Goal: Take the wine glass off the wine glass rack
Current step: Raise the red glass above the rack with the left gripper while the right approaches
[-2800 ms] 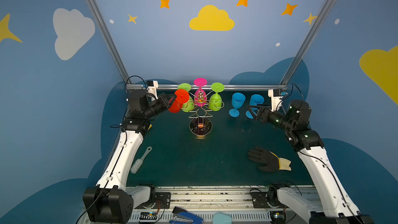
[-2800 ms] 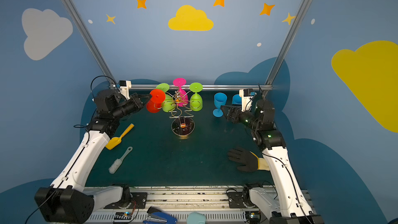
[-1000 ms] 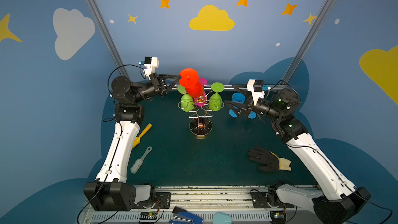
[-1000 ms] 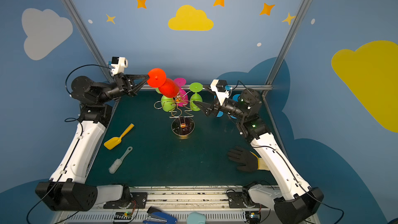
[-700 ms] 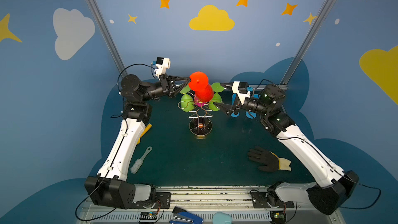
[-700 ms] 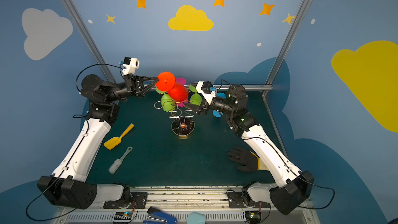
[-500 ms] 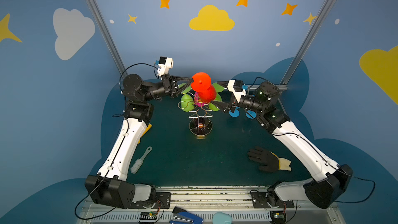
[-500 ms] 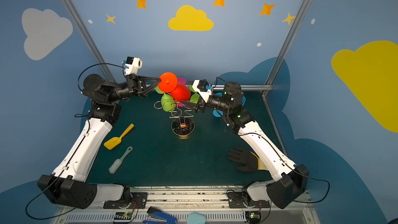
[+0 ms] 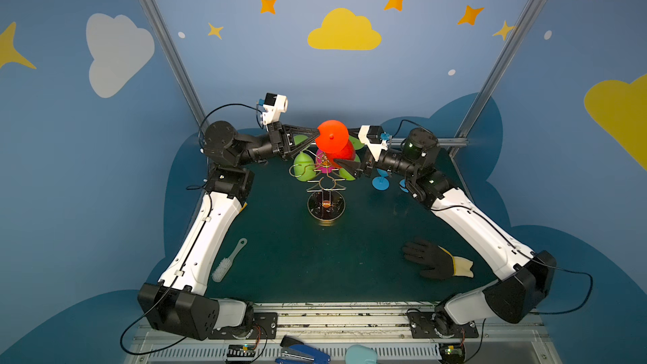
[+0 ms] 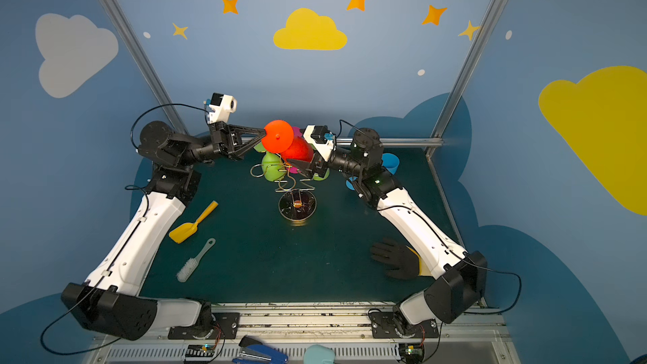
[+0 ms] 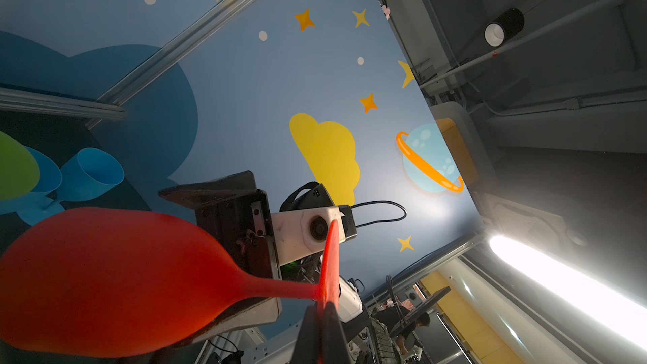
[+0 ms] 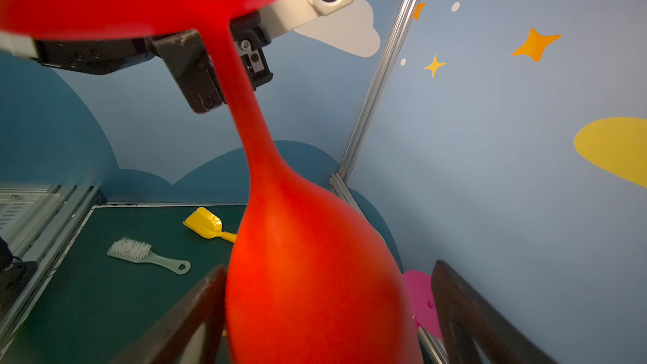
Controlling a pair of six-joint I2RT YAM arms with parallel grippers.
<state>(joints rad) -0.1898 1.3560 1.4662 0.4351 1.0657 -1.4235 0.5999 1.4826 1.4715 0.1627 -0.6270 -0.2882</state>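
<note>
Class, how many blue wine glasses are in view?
2 blue glasses, on the table right of the rack, partly behind the right arm: one nearer it, one farther right.

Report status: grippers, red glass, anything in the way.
Left gripper shut on red glass foot. Right gripper open, jaws astride its bowl. Glass held above rack, apparently free. Green glass, pink glass hang just below.

— What is the left hand (image 11: 324,313) pinching?
— It is gripping the red glass (image 11: 105,281) by its foot.
— And the right hand (image 11: 171,267)?
— Its fingers (image 11: 213,189) are sitting wide apart, either side of the bowl.
</note>
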